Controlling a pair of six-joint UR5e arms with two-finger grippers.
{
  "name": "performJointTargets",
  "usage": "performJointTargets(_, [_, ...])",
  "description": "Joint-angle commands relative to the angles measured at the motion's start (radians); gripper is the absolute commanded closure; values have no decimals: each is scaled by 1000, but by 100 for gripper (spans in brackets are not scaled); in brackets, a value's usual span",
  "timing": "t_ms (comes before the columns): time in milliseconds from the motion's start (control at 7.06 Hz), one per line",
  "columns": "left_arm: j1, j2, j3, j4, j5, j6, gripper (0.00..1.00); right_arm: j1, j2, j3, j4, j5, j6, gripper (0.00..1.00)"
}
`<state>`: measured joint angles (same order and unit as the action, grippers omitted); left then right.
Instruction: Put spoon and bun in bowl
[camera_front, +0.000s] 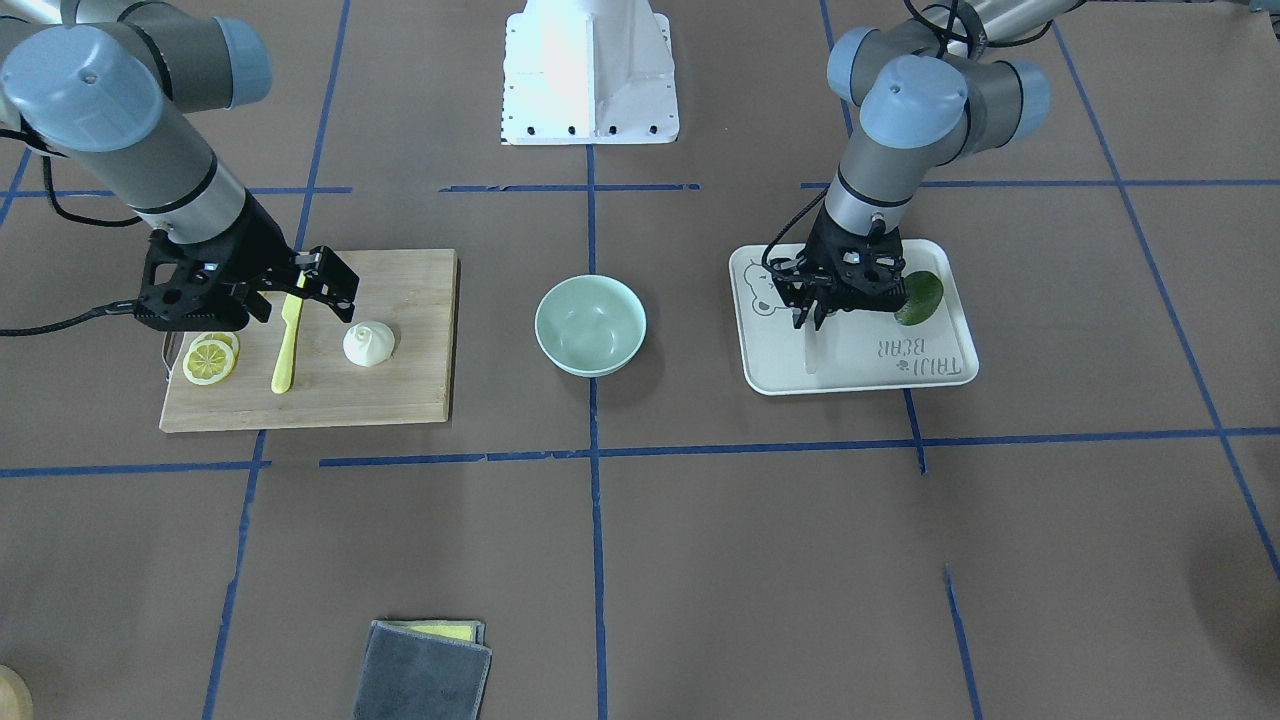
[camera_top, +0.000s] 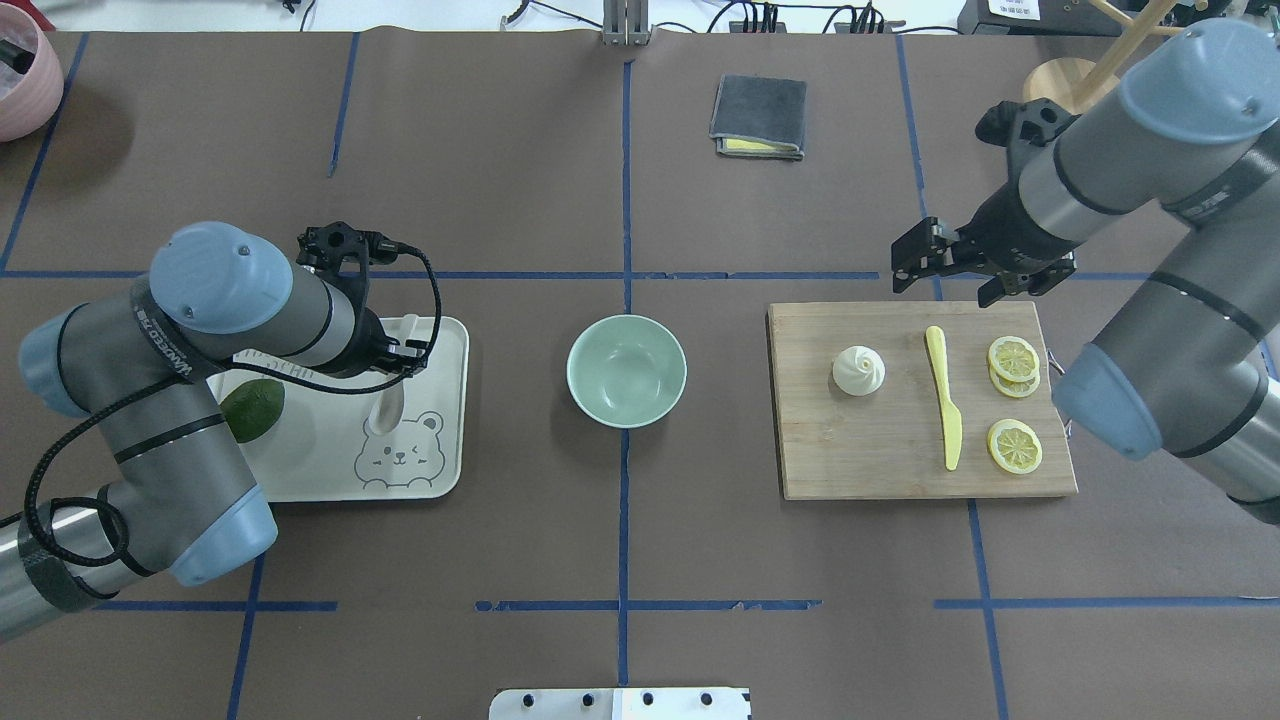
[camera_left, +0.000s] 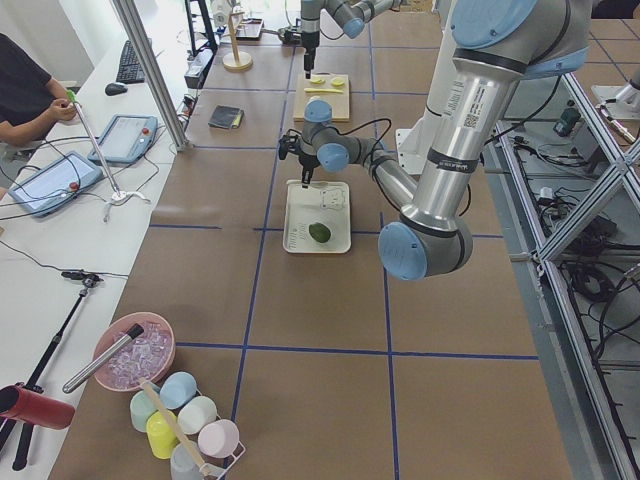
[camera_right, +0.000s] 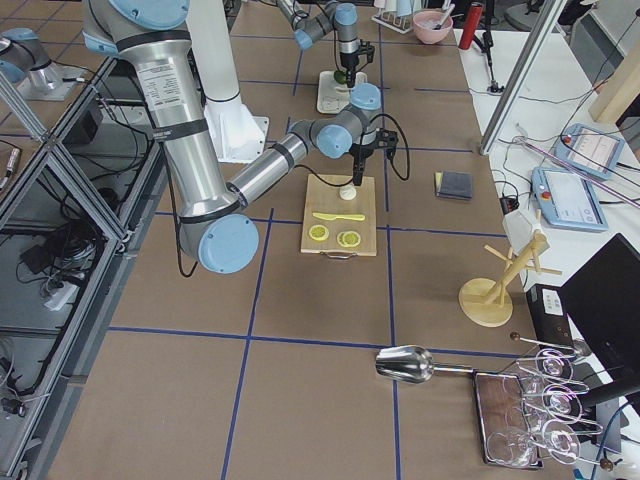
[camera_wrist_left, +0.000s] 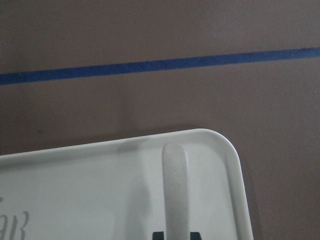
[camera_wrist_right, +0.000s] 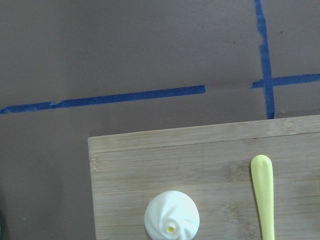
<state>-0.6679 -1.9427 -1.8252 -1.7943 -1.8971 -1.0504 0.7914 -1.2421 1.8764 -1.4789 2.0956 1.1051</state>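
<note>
Yellow knife (camera_top: 946, 400) — between bun (camera_top: 858, 370), lemon slices (camera_top: 1014, 446)

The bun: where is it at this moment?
In the overhead view the bun lies on the left part of the wooden board, on the table's right side, between the mint-green bowl and the yellow knife.

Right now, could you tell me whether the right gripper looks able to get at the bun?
Probably yes. The right gripper hangs open near the bun, which sits bare on the cutting board. The yellow knife lies apart beside it, and nothing covers it.
</note>
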Motion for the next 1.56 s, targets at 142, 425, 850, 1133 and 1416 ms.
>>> performJointTargets(142, [-21, -62, -14, 16, -16, -66, 100, -102, 24, -159, 186, -104, 73, 0])
performJointTargets(425, [-19, -76, -13, 18, -19, -74, 100, -124, 30, -183, 187, -126, 78, 0])
performJointTargets(850, [-15, -109, 4, 12, -19, -115, 100, -124, 24, -168, 172, -125, 87, 49])
performJointTargets(1133, [-2, -182, 58, 4, -20, -189, 100, -121, 21, -139, 135, -115, 85, 100])
performJointTargets(1416, [30, -221, 85, -35, -19, -278, 100, -120, 18, -129, 135, -115, 85, 100])
